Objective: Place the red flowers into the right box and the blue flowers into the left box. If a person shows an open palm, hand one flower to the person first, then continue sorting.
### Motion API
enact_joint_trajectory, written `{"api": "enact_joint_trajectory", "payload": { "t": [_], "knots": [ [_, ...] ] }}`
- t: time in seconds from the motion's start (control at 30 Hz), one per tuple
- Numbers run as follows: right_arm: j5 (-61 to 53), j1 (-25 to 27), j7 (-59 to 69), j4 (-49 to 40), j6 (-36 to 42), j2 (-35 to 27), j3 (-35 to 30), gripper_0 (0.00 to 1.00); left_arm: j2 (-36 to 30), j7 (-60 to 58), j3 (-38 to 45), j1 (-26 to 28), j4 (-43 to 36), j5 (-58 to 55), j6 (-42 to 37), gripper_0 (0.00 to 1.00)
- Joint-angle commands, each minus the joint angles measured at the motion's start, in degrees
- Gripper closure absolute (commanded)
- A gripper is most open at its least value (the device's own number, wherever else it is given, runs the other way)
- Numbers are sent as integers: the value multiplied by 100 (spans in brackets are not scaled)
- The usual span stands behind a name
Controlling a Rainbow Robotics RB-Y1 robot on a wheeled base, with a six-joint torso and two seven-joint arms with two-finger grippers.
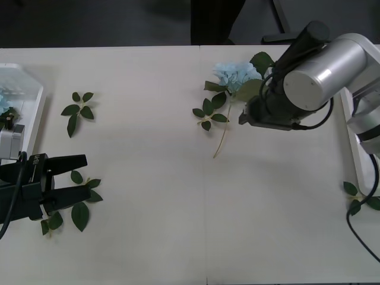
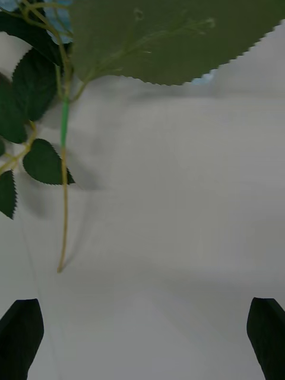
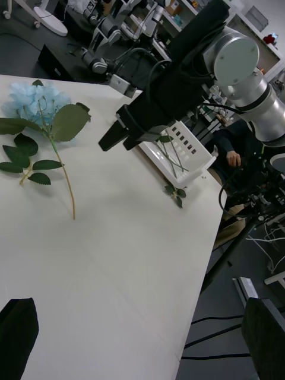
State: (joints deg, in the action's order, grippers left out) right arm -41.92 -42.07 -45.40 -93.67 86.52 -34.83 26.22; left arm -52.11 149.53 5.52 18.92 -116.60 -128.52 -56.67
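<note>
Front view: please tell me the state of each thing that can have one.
Blue flower: lying flat on the table, not held.
Right claw: open, above the table beside the flower.
Left claw: open, holding nothing, near loose leaves.
Left box: holds something blue at the edge.
Right box: stems inside.

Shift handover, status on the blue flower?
Right claw open, above table beside blue flower. Left claw open, near left box. Flower ungrasped; leaf sprigs against its stem.
</note>
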Motion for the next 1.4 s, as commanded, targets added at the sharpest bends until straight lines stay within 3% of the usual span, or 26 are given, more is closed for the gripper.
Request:
{"api": "enact_joint_trajectory", "payload": {
  "t": [0.03,0.4,0.93,1.4],
  "knots": [
    [281,-565,611,543,-382,679,-29,0,-220,547,-69,-134,-47,-77,24,0],
    [738,-1040,611,1984,-1384,1303,-38,0,-220,547,-69,-134,-47,-77,24,0],
    [1239,-1550,488,3505,-2113,1795,-38,0,-220,547,-69,-134,-47,-77,24,0],
    [1555,-1611,154,3909,-2245,1866,-29,0,-220,547,-69,-134,-47,-77,24,0]
  ]
}}
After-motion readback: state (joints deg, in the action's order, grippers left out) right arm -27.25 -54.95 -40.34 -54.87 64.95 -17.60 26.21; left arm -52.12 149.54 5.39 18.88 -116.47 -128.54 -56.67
